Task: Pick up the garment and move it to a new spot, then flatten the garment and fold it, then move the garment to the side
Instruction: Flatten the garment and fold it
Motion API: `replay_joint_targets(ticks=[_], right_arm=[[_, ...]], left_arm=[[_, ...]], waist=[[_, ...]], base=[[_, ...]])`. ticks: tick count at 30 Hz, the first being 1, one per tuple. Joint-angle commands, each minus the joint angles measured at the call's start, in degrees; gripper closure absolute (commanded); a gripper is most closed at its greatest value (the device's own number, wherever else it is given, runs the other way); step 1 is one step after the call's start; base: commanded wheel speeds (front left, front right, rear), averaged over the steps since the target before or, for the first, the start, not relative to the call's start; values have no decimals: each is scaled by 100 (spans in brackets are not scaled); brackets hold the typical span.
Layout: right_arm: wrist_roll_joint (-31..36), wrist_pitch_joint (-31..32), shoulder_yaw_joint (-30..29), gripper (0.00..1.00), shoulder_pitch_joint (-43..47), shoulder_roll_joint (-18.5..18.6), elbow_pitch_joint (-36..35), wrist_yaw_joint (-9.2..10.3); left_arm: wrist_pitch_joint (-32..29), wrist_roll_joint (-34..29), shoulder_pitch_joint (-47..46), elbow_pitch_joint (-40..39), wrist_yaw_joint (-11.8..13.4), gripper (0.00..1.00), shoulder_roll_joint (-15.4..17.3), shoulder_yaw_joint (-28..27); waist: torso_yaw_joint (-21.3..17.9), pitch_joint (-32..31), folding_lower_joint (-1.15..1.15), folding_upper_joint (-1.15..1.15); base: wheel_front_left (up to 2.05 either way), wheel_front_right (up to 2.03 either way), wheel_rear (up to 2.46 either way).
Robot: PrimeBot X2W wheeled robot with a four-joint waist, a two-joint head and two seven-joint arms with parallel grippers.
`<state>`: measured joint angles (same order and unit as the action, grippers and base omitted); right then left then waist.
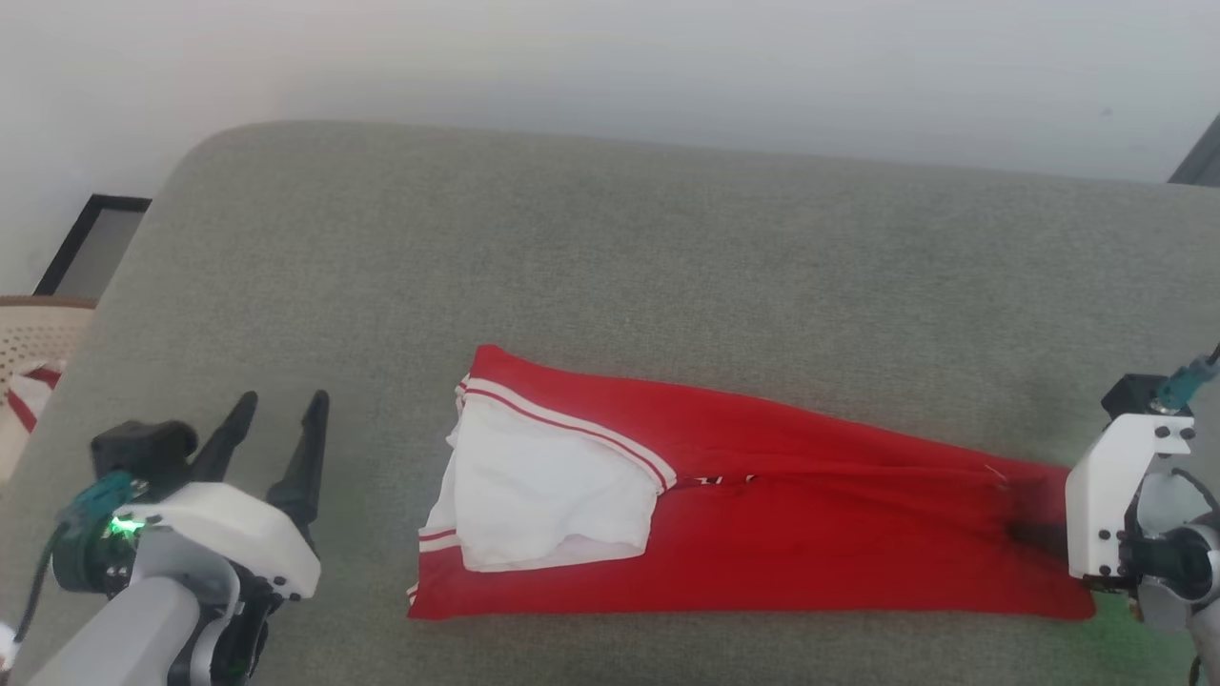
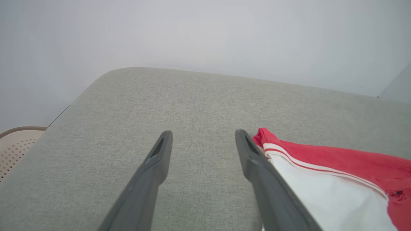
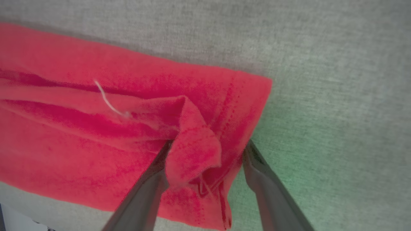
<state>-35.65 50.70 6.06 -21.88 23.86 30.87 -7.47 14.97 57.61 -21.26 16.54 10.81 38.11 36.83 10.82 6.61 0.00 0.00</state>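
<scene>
The garment (image 1: 810,514) lies on the grey cushion (image 1: 610,267), folded into a long red strip with a white sleeve on top at its left end. My left gripper (image 1: 284,400) hovers open to the left of it, apart from the cloth; in the left wrist view its fingertips (image 2: 203,133) frame bare cushion, with the garment (image 2: 337,160) just right of the right finger. My right gripper (image 1: 1034,534) is at the strip's right end. Seen from the right wrist, it (image 3: 208,144) stands open, and a bunched fold of the garment (image 3: 80,134) lies between its fingers.
A beige perforated basket (image 1: 29,333) stands off the cushion's left edge, also seen in the left wrist view (image 2: 16,144). A black-framed panel (image 1: 95,243) leans behind it. A pale wall runs along the cushion's far edge. Bare cushion stretches beyond the garment.
</scene>
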Motion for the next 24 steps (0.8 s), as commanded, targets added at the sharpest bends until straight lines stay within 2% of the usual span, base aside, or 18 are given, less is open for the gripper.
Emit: replay_joint_targets(ticks=[1, 4, 11, 18, 24], right_arm=[[-132, 12, 168, 100, 44, -208, 118, -6], [-247, -100, 195, 100, 11, -175, 182, -12], [-470, -248, 161, 100, -116, -9, 62, 0], [-408, -461, -69, 100, -191, 354, 35, 4], [-82, -749, -528, 100, -320, 733, 227, 3]], left_arm=[[24, -278, 202, -28, -98, 0, -145, -376], [24, -687, 592, -35, -241, 0, -436, -1095], [25, -1614, 1160, -139, -828, 0, -1141, -2420], [25, -2190, 1380, -101, -1262, 0, -1623, -3157], [25, -2646, 1344, -80, -1546, 0, -1973, -3642]], waist=[[54, 47, 0, 0], [97, 91, 0, 0], [98, 167, 0, 0], [8, 210, 0, 0], [-96, 282, 0, 0]], base=[[0, 0, 0], [0, 0, 0], [0, 0, 0], [0, 0, 0], [0, 0, 0]])
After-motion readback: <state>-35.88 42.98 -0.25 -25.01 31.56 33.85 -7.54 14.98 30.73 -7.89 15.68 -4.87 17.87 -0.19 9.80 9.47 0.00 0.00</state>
